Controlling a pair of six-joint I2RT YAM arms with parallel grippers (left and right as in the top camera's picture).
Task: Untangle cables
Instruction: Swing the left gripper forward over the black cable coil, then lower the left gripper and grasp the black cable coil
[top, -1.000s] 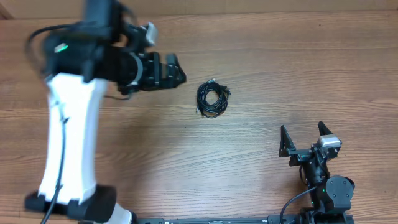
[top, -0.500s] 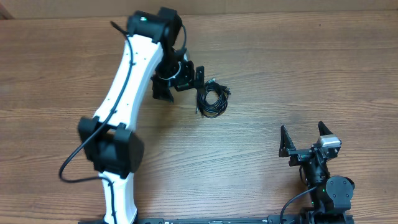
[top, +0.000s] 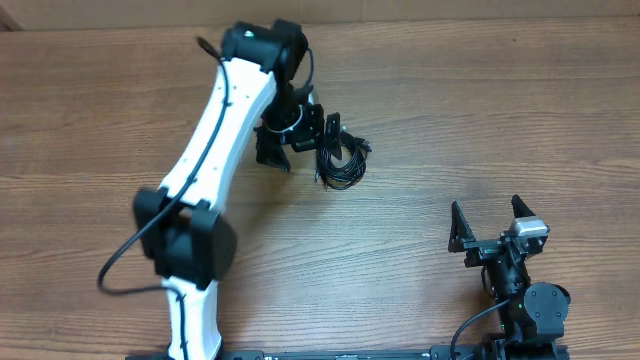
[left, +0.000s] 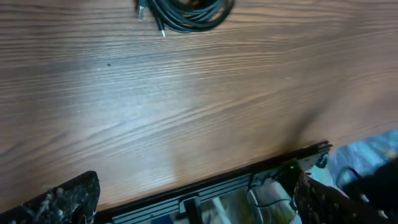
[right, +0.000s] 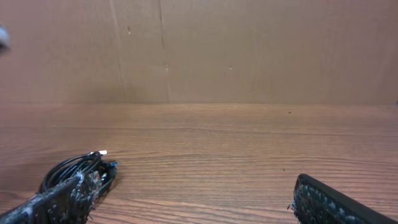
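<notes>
Left gripper swung across to just beside the knotted bundle of thin black cables on the brown wooden table, jaws wide, likely staging a grab; right gripper parked, also wide.

Thin black cables lie coiled in one bundle.

My left gripper and arm block the cables' nine-to-seven o'clock side. Bare table leaves free passage from twelve round to six. My right gripper sits far off at four.
</notes>
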